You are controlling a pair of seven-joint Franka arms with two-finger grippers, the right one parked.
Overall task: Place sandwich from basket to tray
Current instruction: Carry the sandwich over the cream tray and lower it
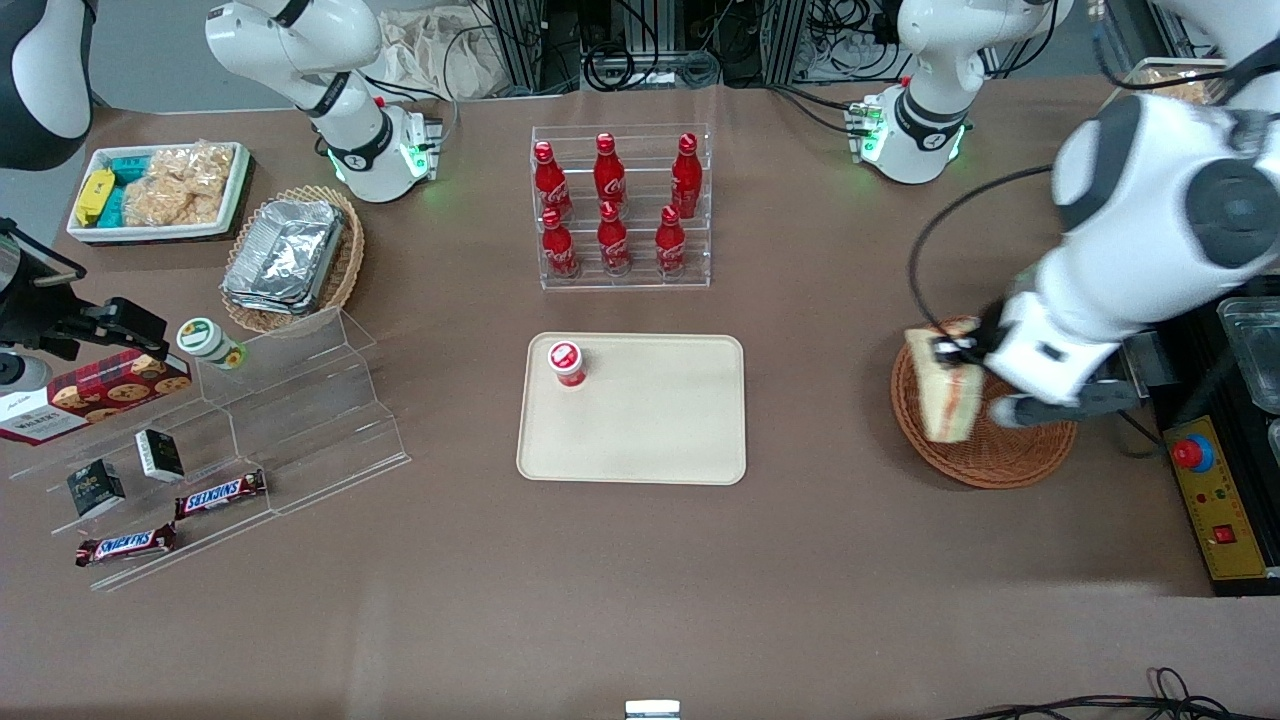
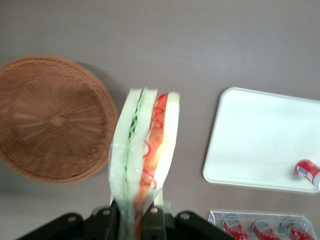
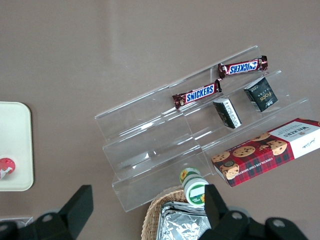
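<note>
- The triangular sandwich [image 2: 145, 155] of pale white bread, with red-orange and green filling layers showing along its edge, is being held edge-on by the left arm's two-finger gripper [image 2: 135, 217], whose fingers are being pressed narrowly against the two bread faces at one end of the wedge.
- The wedge is being gripped across its flat faces, presumably so that the layers are squeezed together rather than pulled apart.
- In the front view the sandwich [image 1: 945, 385] is being carried above the rim of the round, shallow, reddish-brown woven wicker basket [image 1: 1000, 460], which is lying empty just beside the fingers [image 2: 157, 220].
- The gripper [image 1: 955, 352] is being kept raised, judged so that the sandwich can be passed over the basket rim without catching.
- The large flat beige rectangular tray [image 1: 640, 440] with rounded corners is lying well apart from the fingers, toward the parked arm's end of the table.
- One tray corner is being occupied by a small red bottle [image 1: 566, 362], so the bare middle of the tray is judged the safer spot for release.
- The lifting step is judged done; carrying and setting down are not yet done.
</note>
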